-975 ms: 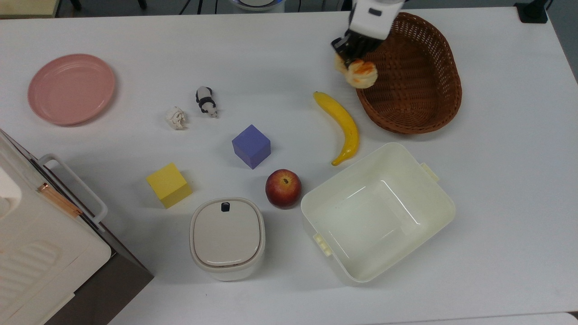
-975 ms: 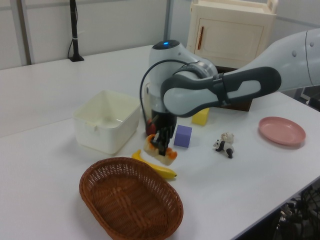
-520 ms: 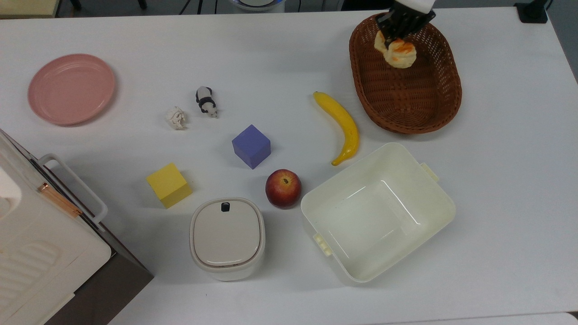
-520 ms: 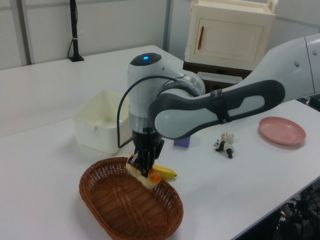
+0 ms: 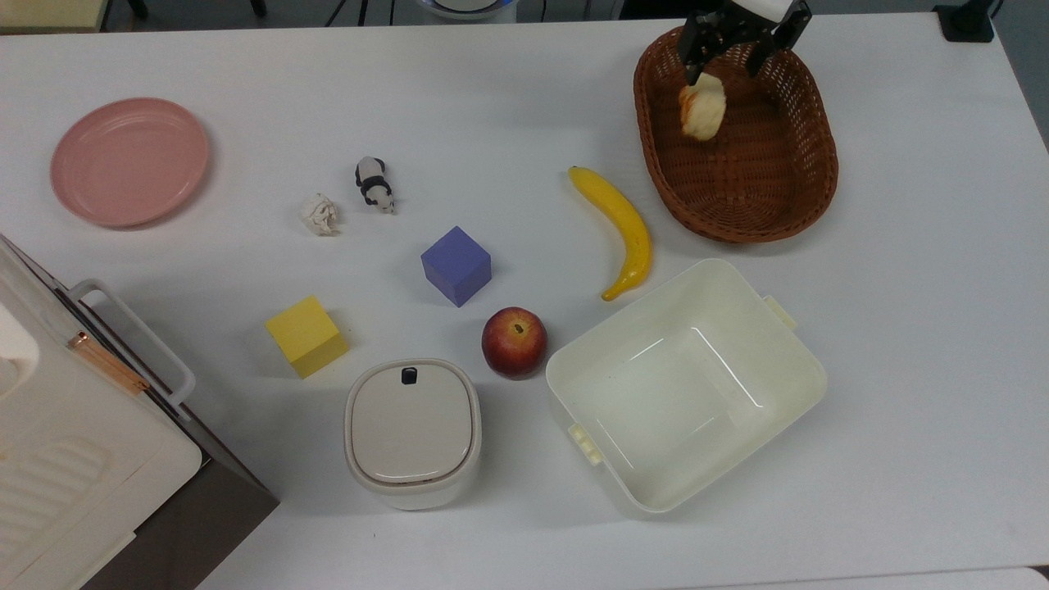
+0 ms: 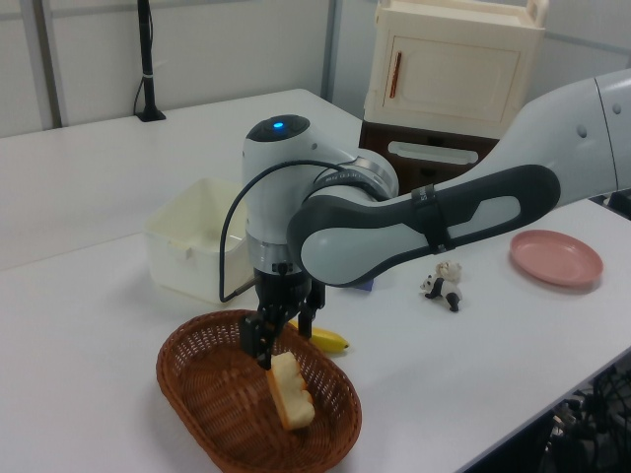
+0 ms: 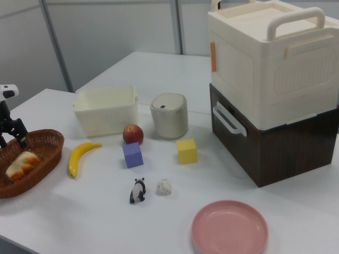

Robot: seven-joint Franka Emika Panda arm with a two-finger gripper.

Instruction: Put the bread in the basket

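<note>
A white counter carries a dark-brown oval wicker basket. The bread, a small loaf with pale sides, lies inside the basket, toward the top view's upper left part of it. The robot's black pincer hangs just above the loaf with its fingers spread wide, gripping nothing. A banana lies on the counter just beside the basket, and a cream-white plastic tub stands near.
</note>
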